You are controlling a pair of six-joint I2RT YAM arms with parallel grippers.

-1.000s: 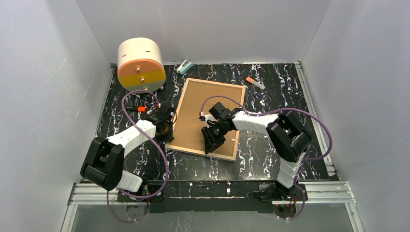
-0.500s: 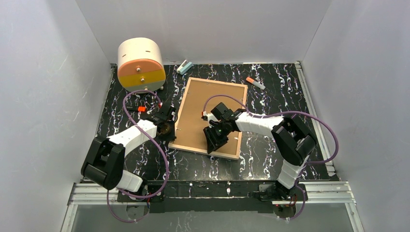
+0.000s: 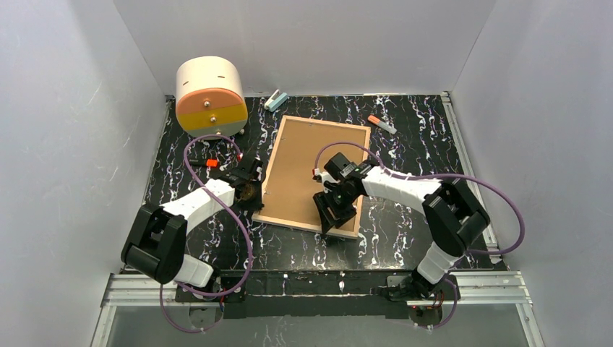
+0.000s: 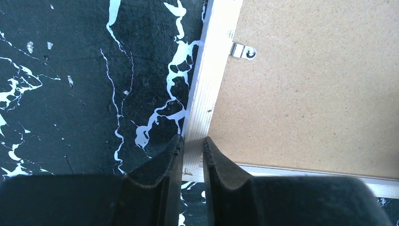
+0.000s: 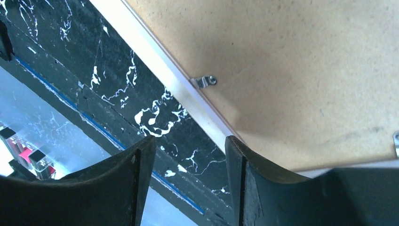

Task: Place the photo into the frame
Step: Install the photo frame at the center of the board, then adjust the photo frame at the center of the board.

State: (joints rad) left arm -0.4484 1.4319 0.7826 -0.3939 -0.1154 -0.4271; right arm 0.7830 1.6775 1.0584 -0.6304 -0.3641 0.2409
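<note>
Black, white-veined table top, boxed by plain white walls on three sides. At mid-table, lying flat and face down: frame, light wood rim around a brown backing board turned up, small metal clip at the edge. Long axis near to far, far end leaning slightly right. Left gripper narrow, pinched on the rim by the near-left corner. Right gripper wide apart over the near-right corner, holding nothing, rim and table visible between the fingers. Far left, a cream drum with orange and yellow face; far right, an orange-capped marker.
</note>
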